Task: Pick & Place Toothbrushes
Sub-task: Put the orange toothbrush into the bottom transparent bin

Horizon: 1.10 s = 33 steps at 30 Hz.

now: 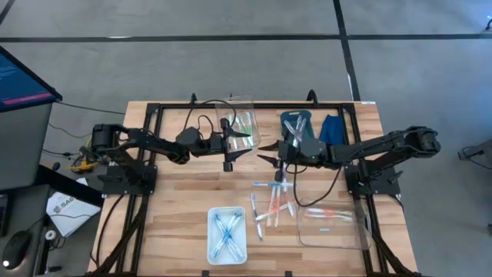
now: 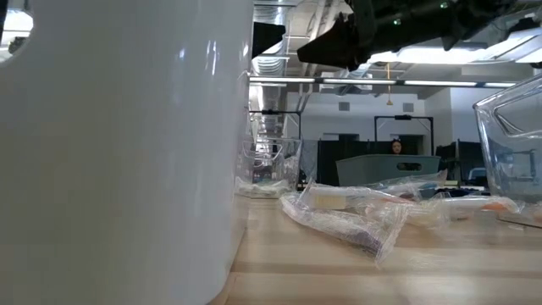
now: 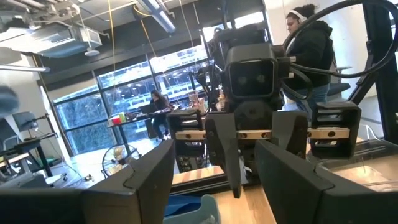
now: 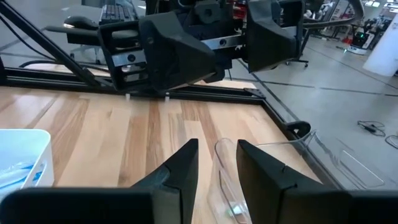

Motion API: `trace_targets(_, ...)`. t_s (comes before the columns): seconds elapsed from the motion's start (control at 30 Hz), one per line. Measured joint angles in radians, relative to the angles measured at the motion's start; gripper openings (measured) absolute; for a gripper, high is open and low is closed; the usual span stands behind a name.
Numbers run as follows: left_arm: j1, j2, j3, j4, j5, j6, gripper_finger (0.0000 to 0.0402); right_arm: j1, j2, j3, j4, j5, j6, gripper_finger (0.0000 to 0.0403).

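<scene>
My right gripper [image 1: 263, 152] hovers level above the table's middle, partly open and empty. My left gripper [image 1: 247, 145] faces it a short gap away, open and empty; from its wrist view its fingers [image 3: 149, 177] frame the right gripper [image 3: 255, 146]. Several loose wrapped toothbrushes [image 1: 273, 204] lie flat on the wood below the right arm; the low view shows them as a pile [image 2: 347, 216]. My right gripper has nothing between its two fingers [image 4: 180, 171]. Nothing sticks out forward toward the left gripper. The fingers come level from the table's right. No toothbrush is lifted clear of the table.
A white tray [image 1: 213, 231] with blue toothbrushes stands near the front edge. A clear box [image 1: 307, 231] sits at the front right, and another clear box [image 1: 247, 104] with green ones at the far middle. A dark bin [image 1: 284, 119] and a blue cloth [image 1: 332, 127] are at the far right. A person [image 3: 311, 50] stands beyond the table.
</scene>
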Motion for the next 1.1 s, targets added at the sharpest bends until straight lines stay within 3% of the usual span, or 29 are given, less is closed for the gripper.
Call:
trace_targets(0.9, 0.001, 0.000, 0.000, -0.010, 0.000, 0.000, 0.0218, 0.000, 0.000, 0.000, -0.010, -0.002, -0.008, 0.0103)
trace_targets(1.1, 0.001, -0.001, 0.000, -0.005, 0.000, 0.002, 0.0218, 0.001, 0.000, 0.000, -0.016, -0.002, -0.087, 0.0103)
